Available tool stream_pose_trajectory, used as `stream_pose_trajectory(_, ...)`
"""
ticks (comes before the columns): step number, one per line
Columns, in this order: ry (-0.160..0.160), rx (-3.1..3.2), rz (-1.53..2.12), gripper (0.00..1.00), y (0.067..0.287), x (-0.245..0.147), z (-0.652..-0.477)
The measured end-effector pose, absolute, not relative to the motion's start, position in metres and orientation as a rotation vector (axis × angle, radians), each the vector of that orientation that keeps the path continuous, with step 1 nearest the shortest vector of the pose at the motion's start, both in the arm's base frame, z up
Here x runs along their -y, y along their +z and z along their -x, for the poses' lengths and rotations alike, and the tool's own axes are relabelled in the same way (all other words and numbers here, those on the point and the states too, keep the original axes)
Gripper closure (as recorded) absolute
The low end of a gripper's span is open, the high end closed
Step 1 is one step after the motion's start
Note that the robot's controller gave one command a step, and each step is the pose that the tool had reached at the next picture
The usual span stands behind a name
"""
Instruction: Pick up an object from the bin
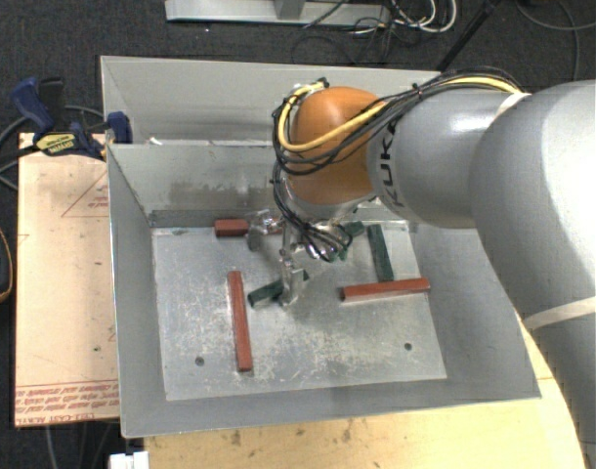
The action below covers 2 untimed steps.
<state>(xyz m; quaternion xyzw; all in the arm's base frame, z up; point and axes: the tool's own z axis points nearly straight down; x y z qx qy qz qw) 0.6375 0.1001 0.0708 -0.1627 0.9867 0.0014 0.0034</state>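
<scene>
My gripper (291, 283) hangs below the arm's orange cover, low over the middle of the bin. Its tip meets the right end of a small dark green piece (265, 298), which lies slanted on the bin floor. A long red bar (240, 320) lies lengthwise just left of that piece. A short red block (231, 228) rests near the back wall, up and to the left of the gripper. To the right lies another red bar (384, 289), nearly crosswise.
A dark green bar (379, 252) lies at the back right, partly under the arm. The arm and its cables cover the bin's back middle. Bare floor stretches along the front of the bin.
</scene>
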Motion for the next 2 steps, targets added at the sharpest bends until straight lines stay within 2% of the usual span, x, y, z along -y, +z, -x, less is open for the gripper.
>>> stream_pose_trajectory(1, 0.003, -3.097, 0.503, 1.0, 0.072, -0.097, -0.637)
stream_pose_trajectory(2, 0.002, -3.11, 0.344, 1.0, 0.214, -0.095, -0.645)
